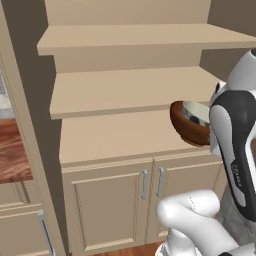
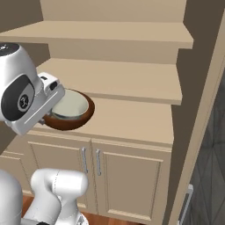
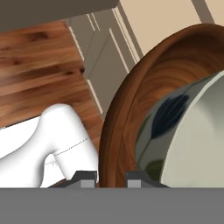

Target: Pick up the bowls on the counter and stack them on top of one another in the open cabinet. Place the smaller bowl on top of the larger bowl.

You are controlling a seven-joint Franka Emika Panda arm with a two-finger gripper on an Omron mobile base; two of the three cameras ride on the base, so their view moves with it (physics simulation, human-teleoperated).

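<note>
The larger bowl (image 1: 184,131) (image 2: 84,119) (image 3: 124,113), dark reddish-brown, has the smaller bowl (image 1: 196,114) (image 2: 70,105) (image 3: 197,140), pale with dark bluish marks, nested inside it. Both are tilted over the front of the lowest shelf (image 1: 115,135) (image 2: 132,119) of the open cabinet. Whether the brown bowl touches the shelf I cannot tell. My gripper (image 3: 111,178) is shut on the brown bowl's thick rim, one finger on each side of it. In the base views my own white arm hides the fingers.
Two more tan shelves (image 1: 125,90) (image 2: 118,79) sit above the lowest one. Panelled doors with bar handles (image 1: 152,182) (image 2: 90,162) are below it. The wood-grain counter (image 1: 12,150) lies off to the left. A tall cabinet side wall (image 2: 197,110) stands at the right.
</note>
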